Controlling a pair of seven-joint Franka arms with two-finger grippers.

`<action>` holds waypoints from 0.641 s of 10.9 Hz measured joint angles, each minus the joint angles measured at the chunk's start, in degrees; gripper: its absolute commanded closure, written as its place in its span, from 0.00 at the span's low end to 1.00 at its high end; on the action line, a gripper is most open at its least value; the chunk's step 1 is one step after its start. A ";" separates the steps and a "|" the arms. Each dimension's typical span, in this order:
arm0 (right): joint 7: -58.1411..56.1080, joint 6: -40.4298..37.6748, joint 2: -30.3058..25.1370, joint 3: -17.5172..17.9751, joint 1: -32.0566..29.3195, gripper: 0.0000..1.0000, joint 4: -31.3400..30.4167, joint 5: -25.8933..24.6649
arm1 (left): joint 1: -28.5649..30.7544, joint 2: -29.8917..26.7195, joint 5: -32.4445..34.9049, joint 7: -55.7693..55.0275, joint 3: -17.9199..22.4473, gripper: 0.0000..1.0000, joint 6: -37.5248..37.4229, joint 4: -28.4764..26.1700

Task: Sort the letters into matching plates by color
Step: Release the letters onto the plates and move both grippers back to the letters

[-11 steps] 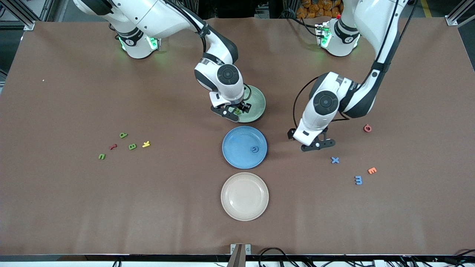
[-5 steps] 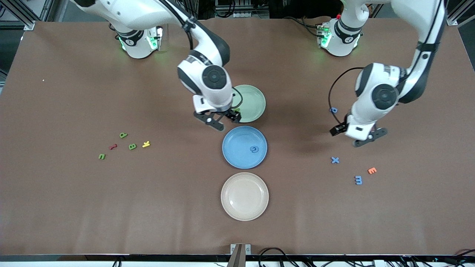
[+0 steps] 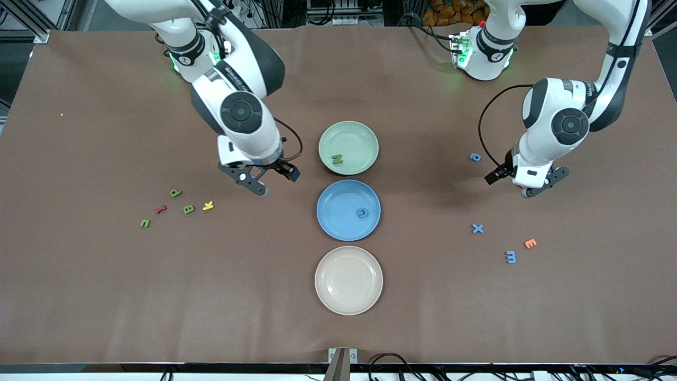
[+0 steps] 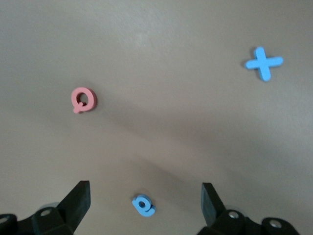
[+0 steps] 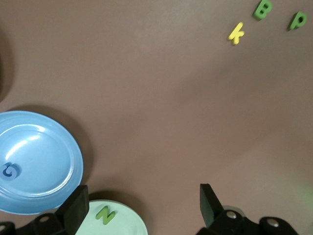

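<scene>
The right pincer (image 3: 268,181) hangs wide open and empty over bare bench (image 3: 106,296), beside the pale green plate (image 3: 365,135) holding a green N (image 3: 337,157). The left pincer (image 3: 521,185), likewise open and empty, hovers over a small blue letter (image 4: 144,205), perhaps an "a".

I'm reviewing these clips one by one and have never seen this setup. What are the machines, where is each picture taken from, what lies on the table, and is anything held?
Two robot arms stand at a brown table. The wide picture looks down from across the table; the other two come from cameras on the wrists.

Three plates sit in a row: the green plate holds a green N, the blue plate a blue letter, the beige plate nothing. Loose letters lie toward both ends.

The right gripper and the left gripper hang open over bare table, holding nothing.
</scene>
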 measured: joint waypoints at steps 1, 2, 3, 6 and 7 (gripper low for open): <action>-0.85 -1.19 -1.07 0.41 -1.70 0.00 -0.01 0.22 | -0.04 -0.16 0.00 0.39 -0.93 0.00 0.07 -0.43; -1.37 -2.31 -2.11 0.53 -3.20 0.00 -0.02 0.32 | -0.13 -0.16 0.00 0.63 -1.83 0.00 0.12 -0.71; -3.28 -3.56 -3.00 0.60 -4.75 0.00 -0.04 0.39 | -0.23 -0.16 -1.10 0.70 -2.42 0.00 0.16 -1.22; -14.95 -6.38 -5.79 0.57 -10.88 0.00 -2.03 0.41 | -0.51 -0.38 -11.33 0.83 -2.67 0.00 1.46 -3.55; -20.87 -6.53 -6.78 0.24 -13.15 0.00 -3.52 0.42 | -0.49 -1.08 -14.55 0.83 -2.61 0.00 1.94 -4.34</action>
